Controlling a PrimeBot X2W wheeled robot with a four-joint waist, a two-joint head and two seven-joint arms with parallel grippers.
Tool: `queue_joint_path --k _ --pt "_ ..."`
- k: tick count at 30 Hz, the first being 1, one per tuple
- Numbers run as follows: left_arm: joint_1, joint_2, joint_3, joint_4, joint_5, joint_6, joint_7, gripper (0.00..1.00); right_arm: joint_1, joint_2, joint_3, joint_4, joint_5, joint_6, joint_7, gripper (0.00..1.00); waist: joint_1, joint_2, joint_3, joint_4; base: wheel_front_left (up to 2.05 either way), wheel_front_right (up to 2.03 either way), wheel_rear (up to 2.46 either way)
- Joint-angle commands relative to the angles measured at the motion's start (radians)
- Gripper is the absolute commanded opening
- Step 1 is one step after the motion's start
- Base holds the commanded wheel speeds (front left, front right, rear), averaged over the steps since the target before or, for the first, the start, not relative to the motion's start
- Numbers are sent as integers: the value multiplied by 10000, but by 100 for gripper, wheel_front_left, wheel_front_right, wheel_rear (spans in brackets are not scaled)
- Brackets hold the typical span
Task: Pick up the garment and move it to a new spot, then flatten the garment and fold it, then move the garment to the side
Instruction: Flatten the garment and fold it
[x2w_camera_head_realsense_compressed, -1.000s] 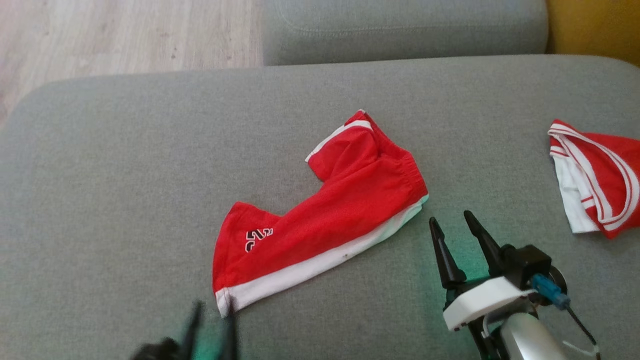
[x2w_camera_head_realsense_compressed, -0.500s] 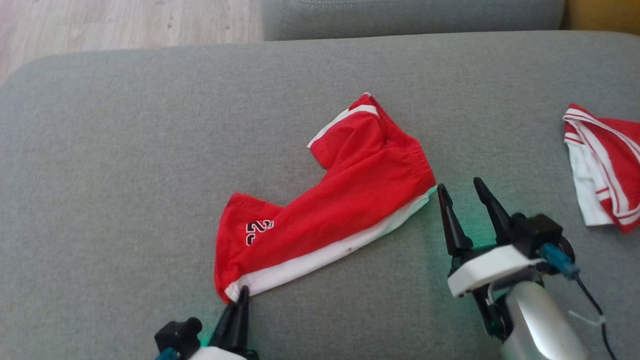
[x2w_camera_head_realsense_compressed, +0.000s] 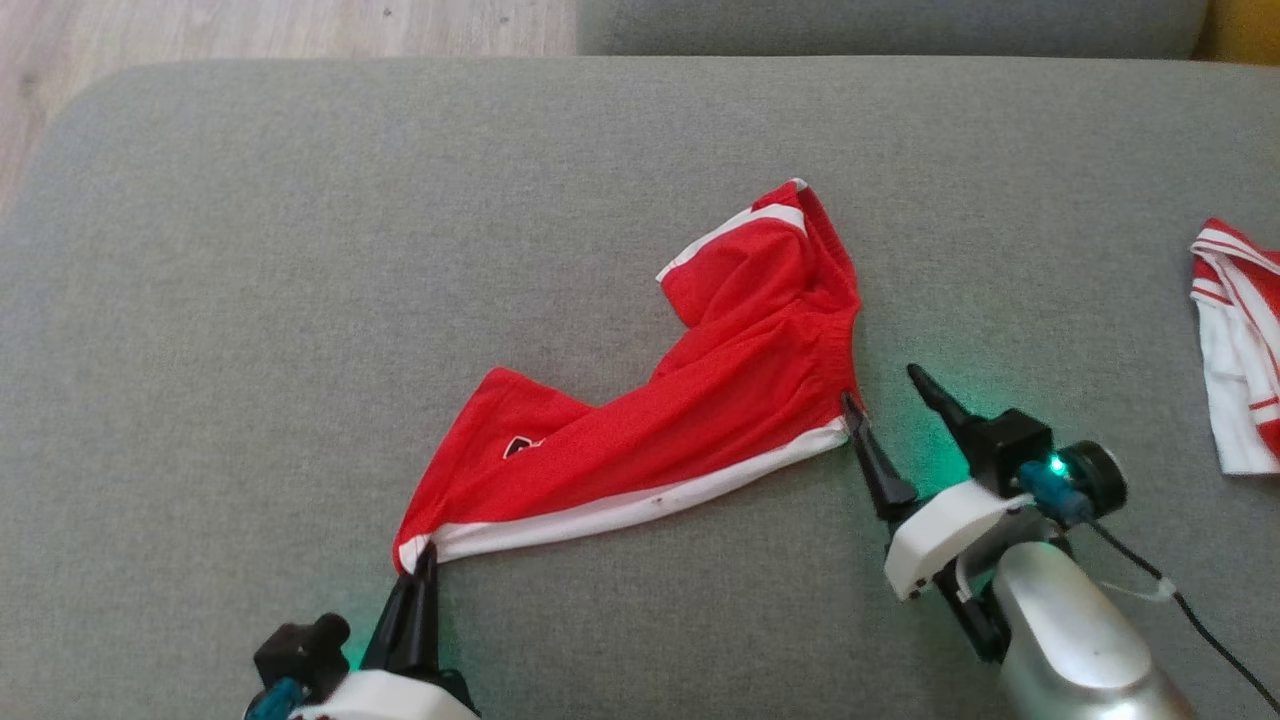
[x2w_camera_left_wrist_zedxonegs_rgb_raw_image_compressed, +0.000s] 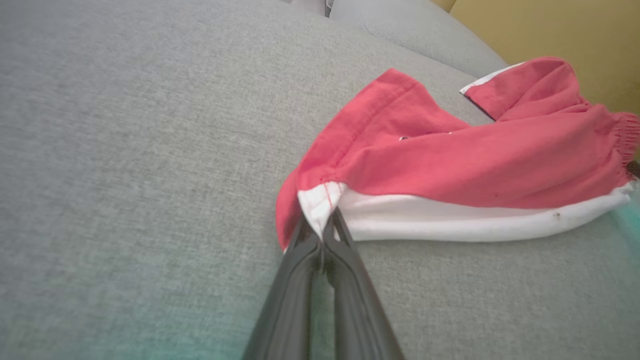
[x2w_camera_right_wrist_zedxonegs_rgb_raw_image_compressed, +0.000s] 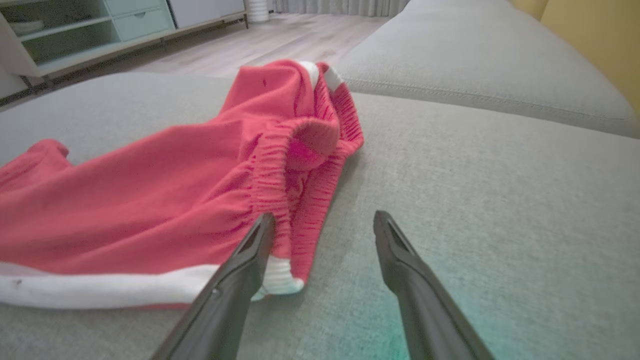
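The grey sofa cushion (x2w_camera_head_realsense_compressed: 250, 250) rounds off at its left end, with wooden floor (x2w_camera_head_realsense_compressed: 250, 25) beyond, so cloth dragged that way could slide over the edge; bare cushion lies wide on that side and ahead; near the front left, the left gripper (x2w_camera_head_realsense_compressed: 425, 558) has its fingers pressed together on the white hem corner (x2w_camera_left_wrist_zedxonegs_rgb_raw_image_compressed: 315, 202) of the red shorts (x2w_camera_head_realsense_compressed: 690, 400), pinching only a small bit of cloth; the shorts lie mid-cushion, slanting from that corner up toward the right, with one leg folded over at the far end; they look thin, light and limp, likely to sag and swing when lifted and to slip from a shallow pinch, so corners and seams, where the cloth is doubled, seem the best holds; the elastic waistband (x2w_camera_right_wrist_zedxonegs_rgb_raw_image_compressed: 280, 165) is gathered and thicker, which should give good purchase; at that end the right gripper (x2w_camera_head_realsense_compressed: 882, 386) stands spread, its inner finger touching the waistband corner and the other over bare cushion, gripping nothing; further right, well apart, a second red-and-white garment (x2w_camera_head_realsense_compressed: 1235, 370) lies at the picture's edge and limits room there; the open left-centre seems the roomier place to set down
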Motion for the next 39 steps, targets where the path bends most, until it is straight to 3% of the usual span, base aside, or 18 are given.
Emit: queue_joint_path --k 1,12,22,23,24,26,27,30,35,39 --pt "-135 33 415 -284 37 18 -51 0 -296 -98 501 -250 139 -7 -67 100 -1 0 19 29 0 0 0" --pt "-241 31 597 -293 -160 18 -51 0 0 -1475 3141 -1200 1541 -7 -67 100 -1 0 65 113 0 0 0" --pt "-203 30 563 -279 -121 18 -51 0 -162 -1740 4033 -1019 2396 -7 -67 97 -1 0 12 284 0 0 0" --pt "-192 30 568 -279 -108 18 -51 0 -188 -1748 4122 -939 2439 -7 -67 89 -1 0 5 299 0 0 0" --pt "-184 30 572 -275 -90 18 -51 0 -225 -1762 4203 -844 2459 -7 -67 70 -1 0 -11 316 0 0 0" --pt "-168 30 581 -278 -61 18 -51 0 -269 -1756 4288 -696 2541 -7 -67 17 -1 0 -57 354 0 0 0" --pt "-157 30 597 -308 -40 18 -51 0 -277 -1750 4311 -653 2581 -7 -67 0 -1 0 -96 368 0 0 0" --pt "-103 30 661 -449 5 18 -51 0 -237 -1762 4348 -815 2680 -7 -67 0 -1 0 -287 365 0 0 0" --pt "-386 71 1124 -1299 423 17 -51 0 -180 -1728 4089 -2091 2976 -7 -67 0 -1 0 -964 190 0 0 0" --pt "-1259 717 1423 -2325 733 17 -51 0 -461 -1724 3983 -3097 3427 -7 -67 0 -1 0 -1434 35 0 0 0"
